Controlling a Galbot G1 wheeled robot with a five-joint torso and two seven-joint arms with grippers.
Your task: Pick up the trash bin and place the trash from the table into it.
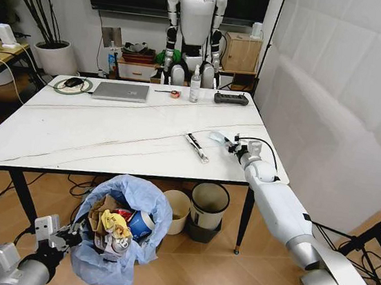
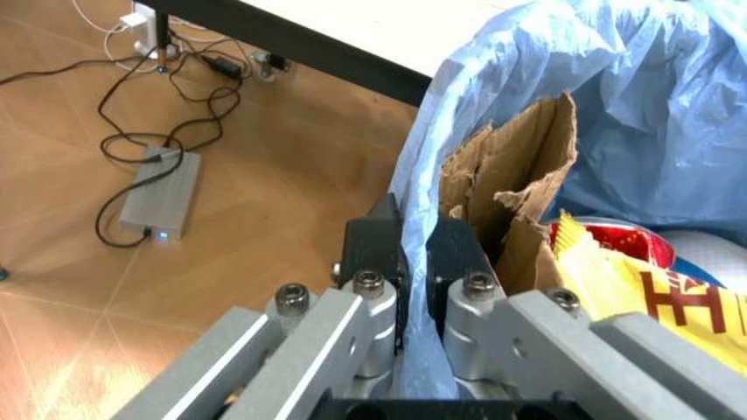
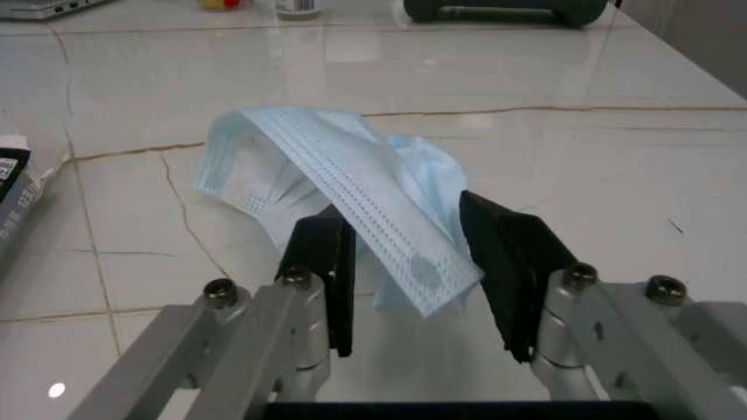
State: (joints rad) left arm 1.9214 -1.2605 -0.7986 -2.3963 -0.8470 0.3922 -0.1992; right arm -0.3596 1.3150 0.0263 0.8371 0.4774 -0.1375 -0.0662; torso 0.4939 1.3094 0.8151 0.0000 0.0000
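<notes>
The trash bin [image 1: 122,235], lined with a crinkled light-blue bag, hangs below the table's [image 1: 94,137] front edge. It holds torn brown cardboard [image 2: 513,175], a red and yellow wrapper [image 2: 653,280] and a blue cup [image 1: 141,225]. My left gripper [image 2: 415,262] is shut on the bin's bagged rim at its left side. A light-blue mask [image 3: 338,188] lies crumpled on the white tabletop near the right edge. My right gripper [image 3: 415,271] stands open around it, one black finger on each side. A flat black-and-white strip [image 1: 197,147] lies on the table just left of the mask.
A silver laptop [image 1: 120,91], tape roll [image 1: 175,93], spray bottle [image 1: 195,84] and black controller [image 1: 231,99] line the table's far side. Under the table stand a cream bucket [image 1: 177,212] and a black-rimmed white bin [image 1: 208,211]. Cables and a power brick [image 2: 157,188] lie on the floor.
</notes>
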